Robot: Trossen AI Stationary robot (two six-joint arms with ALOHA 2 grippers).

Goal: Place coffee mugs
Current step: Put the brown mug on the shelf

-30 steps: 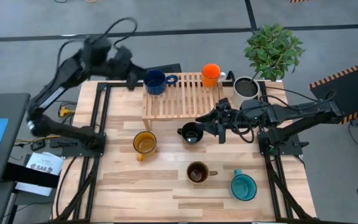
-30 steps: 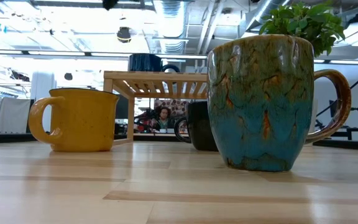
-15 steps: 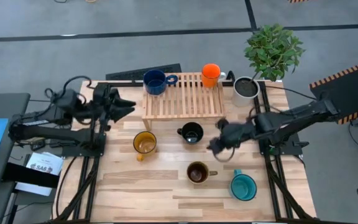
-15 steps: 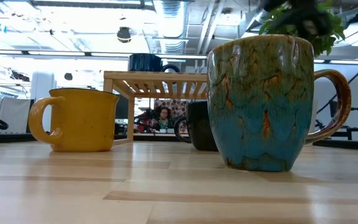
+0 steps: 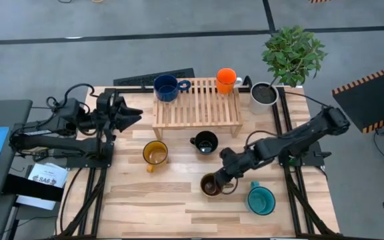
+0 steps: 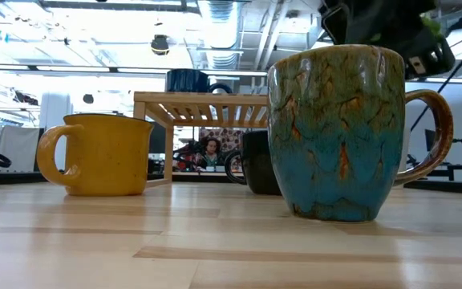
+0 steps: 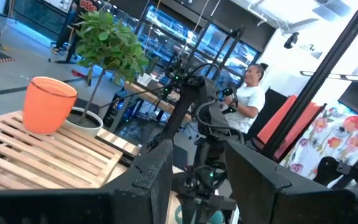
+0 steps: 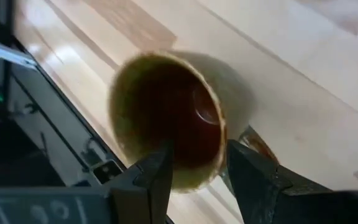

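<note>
While upright on the counter (image 5: 172, 200), mouth up, the brown mug (image 5: 211, 185) points its handle right; right gripper (image 5: 226, 176) fingers straddle its rim, apart. Left gripper (image 5: 133, 114), fingers apart, waits far left.

The right arm is reaching from three o'clock toward the table's middle, elbow raised, its right gripper (image 5: 221, 175) hanging near five o'clock of centre with fingers (image 8: 151, 180) parted. The left arm is lying folded at nine o'clock, its left gripper (image 5: 131, 115) pointing inward, fingers (image 7: 157, 168) apart.
</note>
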